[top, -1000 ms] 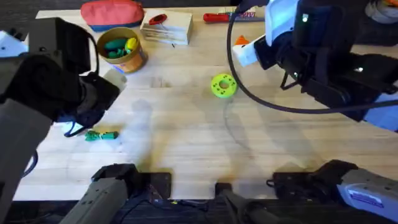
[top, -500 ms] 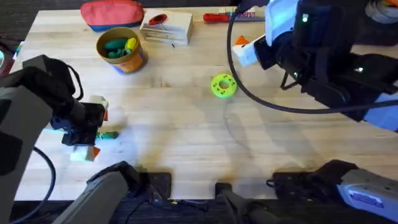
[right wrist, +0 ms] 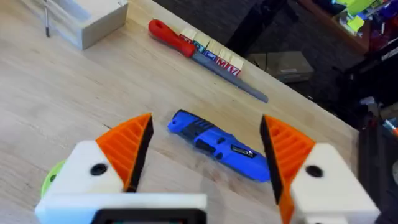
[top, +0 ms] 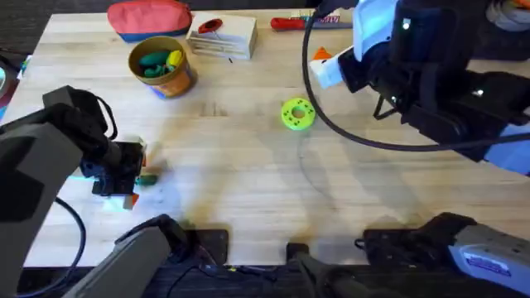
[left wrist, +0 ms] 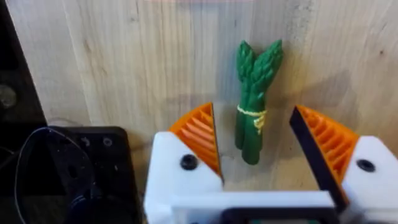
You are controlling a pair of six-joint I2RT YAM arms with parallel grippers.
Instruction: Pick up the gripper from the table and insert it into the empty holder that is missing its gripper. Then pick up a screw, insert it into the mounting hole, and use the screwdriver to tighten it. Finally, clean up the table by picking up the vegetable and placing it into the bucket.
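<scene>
One wooden bench [top: 248,165] carries all items. Two arms work over it.

The right arm fills the upper right of the overhead view as a large dark mass. Its claw [right wrist: 205,155] is spread wide, the two orange ribbed pads [right wrist: 132,144] standing to either side of one blue screwdriver [right wrist: 217,144], which lies flat on the bench between them and clear of both. In the overhead view the arm hides the screwdriver.

The left arm reaches down at the left edge. Its claw [left wrist: 267,146] is also spread, straddling one green vegetable [left wrist: 254,99], a bundle of asparagus tied with a yellow band. The lower end of the bundle lies between the pads; neither pad touches it. In the overhead view only a green end of the vegetable [top: 148,179] shows beside the claw.

One red pouch [top: 149,18] lies at the far edge. One pale box [top: 222,37] sits just beside it. One yellow-orange bucket [top: 175,81] stands near the pouch and holds green and yellow pieces too small to identify. One red-handled knife [right wrist: 205,55] lies near the far edge. One green and yellow ring [top: 297,114] lies mid-bench.
</scene>
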